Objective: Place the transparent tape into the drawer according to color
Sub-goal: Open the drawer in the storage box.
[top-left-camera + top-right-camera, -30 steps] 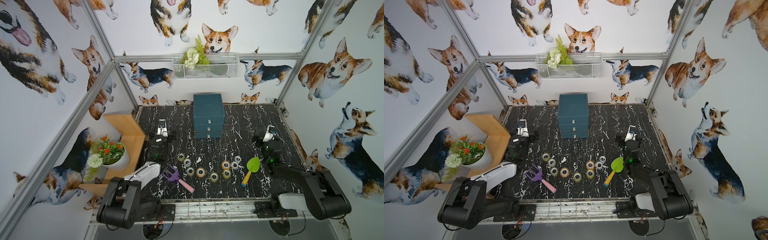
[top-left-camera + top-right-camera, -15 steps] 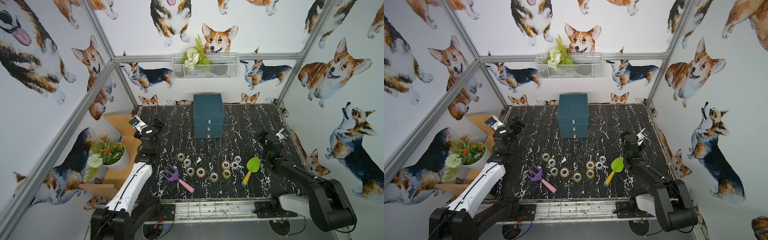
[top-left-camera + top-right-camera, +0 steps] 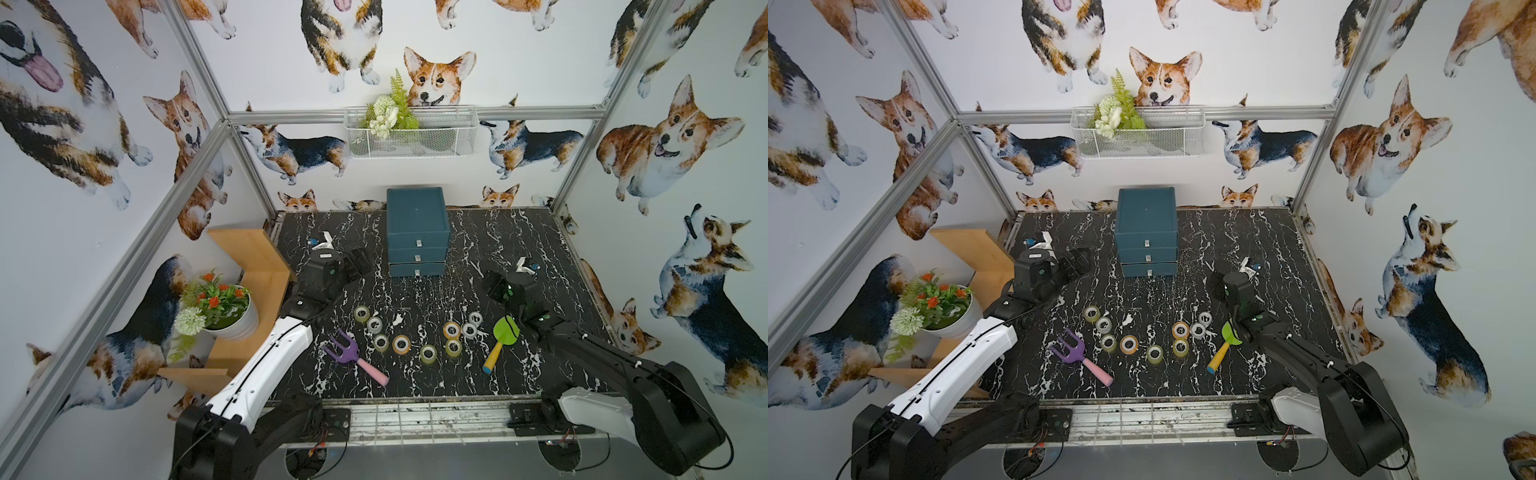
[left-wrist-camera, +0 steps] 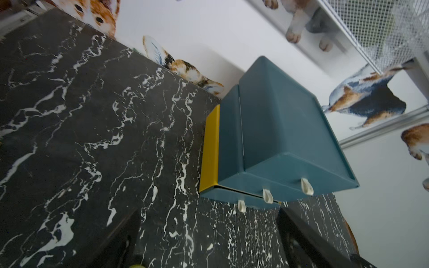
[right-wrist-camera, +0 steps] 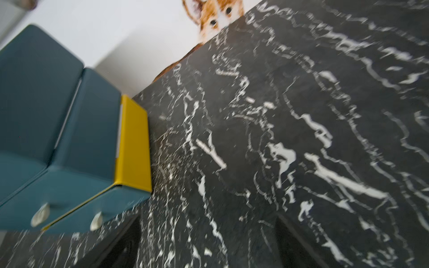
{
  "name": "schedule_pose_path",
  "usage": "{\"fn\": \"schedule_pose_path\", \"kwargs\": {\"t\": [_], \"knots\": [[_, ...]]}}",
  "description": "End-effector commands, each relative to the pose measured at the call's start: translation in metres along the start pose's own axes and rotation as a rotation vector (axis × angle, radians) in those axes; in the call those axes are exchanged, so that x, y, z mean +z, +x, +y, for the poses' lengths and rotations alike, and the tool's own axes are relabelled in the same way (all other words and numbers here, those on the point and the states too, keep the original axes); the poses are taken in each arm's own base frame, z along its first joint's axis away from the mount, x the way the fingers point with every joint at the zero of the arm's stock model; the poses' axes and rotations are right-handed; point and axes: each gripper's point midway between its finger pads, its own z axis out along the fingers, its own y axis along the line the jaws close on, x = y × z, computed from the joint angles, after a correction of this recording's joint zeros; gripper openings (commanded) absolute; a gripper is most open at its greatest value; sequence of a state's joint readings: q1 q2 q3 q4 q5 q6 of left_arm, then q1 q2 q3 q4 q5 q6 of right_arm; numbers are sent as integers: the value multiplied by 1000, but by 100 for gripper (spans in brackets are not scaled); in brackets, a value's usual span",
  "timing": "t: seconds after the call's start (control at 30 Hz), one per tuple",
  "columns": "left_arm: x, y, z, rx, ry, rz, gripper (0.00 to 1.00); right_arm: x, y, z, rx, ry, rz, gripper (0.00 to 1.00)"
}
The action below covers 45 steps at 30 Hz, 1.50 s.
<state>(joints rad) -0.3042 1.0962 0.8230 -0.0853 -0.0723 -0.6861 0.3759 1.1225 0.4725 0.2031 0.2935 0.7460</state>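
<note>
Nine small see-through tape rolls (image 3: 401, 343), yellow-green, clear, orange, lie on black marble-pattern table (image 3: 519, 232) between purple toy rake (image 3: 345, 353) and green toy trowel (image 3: 505, 332), near teal three-drawer cabinet (image 3: 417, 224); left gripper (image 3: 358, 262), right gripper (image 3: 493, 286) both spread wide, empty

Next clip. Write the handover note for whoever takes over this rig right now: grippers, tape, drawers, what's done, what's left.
Left gripper: open, empty, pointing toward the teal drawer unit.
Right gripper: open, empty, in front of the unit on its other side.
Tape rolls: all nine lie on the black marble table, in two clusters between the purple toy rake and the green toy trowel.
Drawers: all three look shut.
Done: nothing sorted yet.
Left: open the drawers and put away all nine rolls by colour.
</note>
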Motion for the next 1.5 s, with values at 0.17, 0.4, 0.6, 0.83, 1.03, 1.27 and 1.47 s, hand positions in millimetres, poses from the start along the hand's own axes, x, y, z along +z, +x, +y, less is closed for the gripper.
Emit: {"fn": "schedule_pose_path", "kwargs": {"t": [0.17,0.4,0.6,0.83,1.03,1.27,1.47], "knots": [[22,-49,-76,150,141,55,95,-26,1,97,82,-404,51,70],[68,-65,-93,245,117,126,92,-23,7,136,72,-457,78,68],[99,-54,-99,290,188,226,91,-19,5,150,84,-469,90,66],[115,-40,-103,307,238,286,81,-16,5,156,110,-485,88,59],[130,-26,-84,320,169,321,61,-12,4,169,139,-512,91,58],[139,-15,-78,314,166,344,58,-10,-1,196,205,-617,85,54],[143,-8,-67,317,134,349,54,-9,0,212,292,-688,116,54]]}}
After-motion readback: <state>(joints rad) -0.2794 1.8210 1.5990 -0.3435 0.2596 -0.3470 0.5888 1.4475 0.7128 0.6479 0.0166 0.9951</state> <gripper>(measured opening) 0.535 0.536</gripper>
